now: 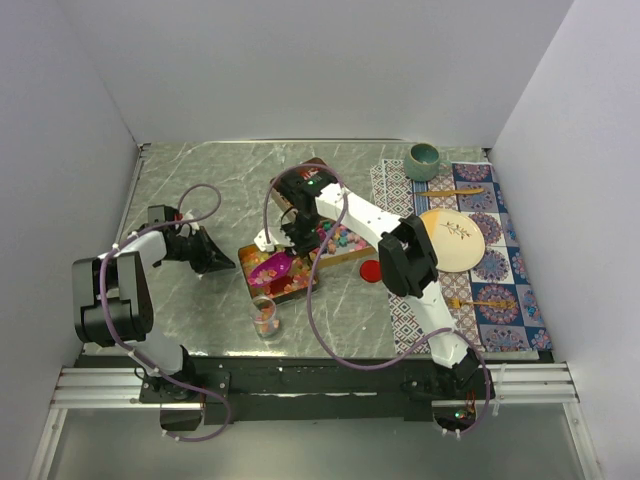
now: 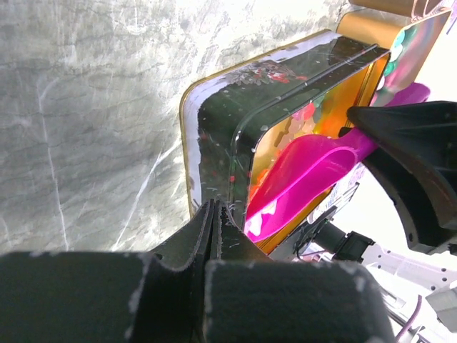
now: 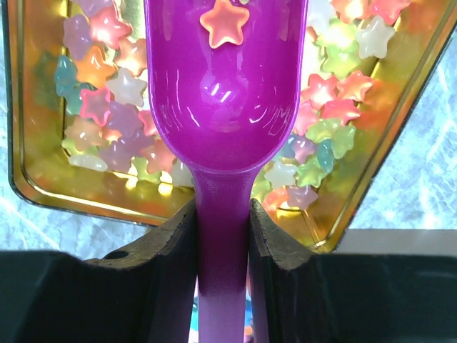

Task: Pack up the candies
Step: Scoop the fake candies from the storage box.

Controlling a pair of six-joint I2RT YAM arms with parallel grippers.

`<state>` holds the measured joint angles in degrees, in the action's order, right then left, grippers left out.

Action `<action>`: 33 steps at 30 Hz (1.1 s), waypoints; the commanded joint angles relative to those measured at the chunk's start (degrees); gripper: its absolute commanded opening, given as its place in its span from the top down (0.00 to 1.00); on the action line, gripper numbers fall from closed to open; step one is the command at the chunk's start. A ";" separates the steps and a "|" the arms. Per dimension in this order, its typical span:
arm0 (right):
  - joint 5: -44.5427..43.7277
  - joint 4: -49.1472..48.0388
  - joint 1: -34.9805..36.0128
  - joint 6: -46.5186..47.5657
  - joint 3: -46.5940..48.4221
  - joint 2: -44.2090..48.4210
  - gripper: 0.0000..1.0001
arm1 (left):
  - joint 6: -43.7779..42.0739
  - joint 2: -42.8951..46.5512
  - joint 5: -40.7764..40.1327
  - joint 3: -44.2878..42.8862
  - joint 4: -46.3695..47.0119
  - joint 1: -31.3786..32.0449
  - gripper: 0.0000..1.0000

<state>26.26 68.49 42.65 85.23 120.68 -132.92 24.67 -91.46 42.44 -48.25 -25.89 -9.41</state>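
Note:
The candies are pastel star-shaped sweets lying in a shallow gold tin, which stands mid-table in the top view. My right gripper is shut on the handle of a purple scoop, whose bowl hovers over the tin with several star candies in it. From above, the right gripper hangs over the tin's back right edge and the scoop points to the near left. My left gripper is shut and empty, its tips right at the tin's dark outer wall on its left side.
A small glass jar holding some candies stands near the table's front edge, below the tin. A flat red lid lies right of the tin. On the patterned mat at right are a green cup, a plate and cutlery.

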 commanded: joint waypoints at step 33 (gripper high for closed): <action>2.50 -11.38 -1.09 -25.04 -18.31 33.26 1.00 | -6.02 9.45 1.77 -7.99 0.06 -4.92 0.03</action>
<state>34.52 53.71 37.74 58.35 99.09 -104.29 21.93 -85.91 42.81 -52.14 -27.05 -14.13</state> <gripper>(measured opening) 0.357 0.784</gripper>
